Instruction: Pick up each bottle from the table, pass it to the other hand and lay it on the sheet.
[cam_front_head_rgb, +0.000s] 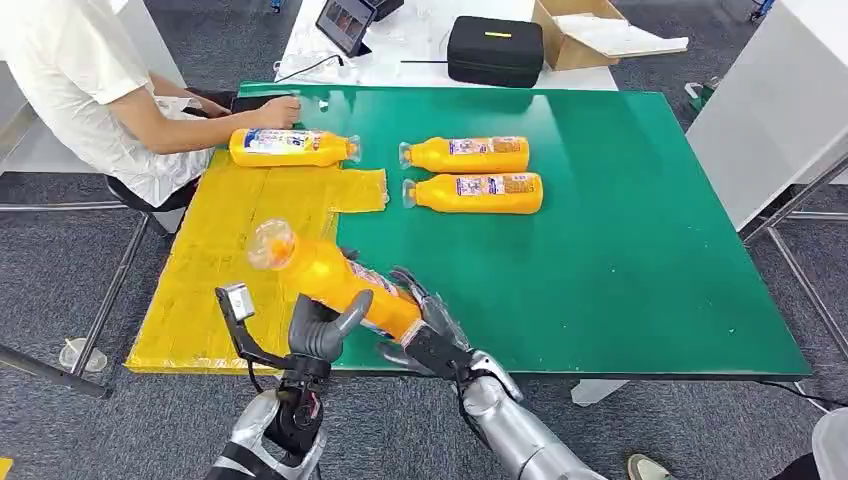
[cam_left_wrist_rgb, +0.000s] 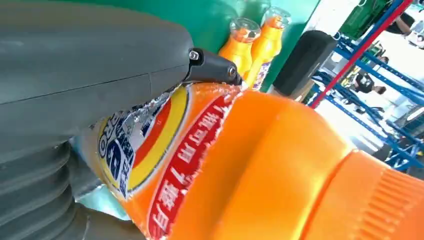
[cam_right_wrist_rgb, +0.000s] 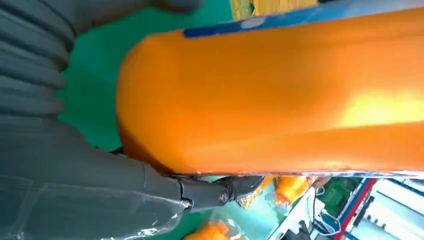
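Both hands on one item: right hand (cam_front_head_rgb: 432, 330) grips the base of the held bottle (cam_front_head_rgb: 330, 275); left hand (cam_front_head_rgb: 322, 330) wraps its labelled middle. Location: raised above the tabletop (cam_front_head_rgb: 640, 250) near edge, cap end toward 11 o'clock, partly over the yellow sheet (cam_front_head_rgb: 215, 270). Handover judged in progress. Done: one bottle on sheet (cam_front_head_rgb: 293, 147), at 11 o'clock, by a seated person (cam_front_head_rgb: 90, 85). Left: two bottles (cam_front_head_rgb: 470, 173) lying side by side on green at 1 o'clock, untouched.
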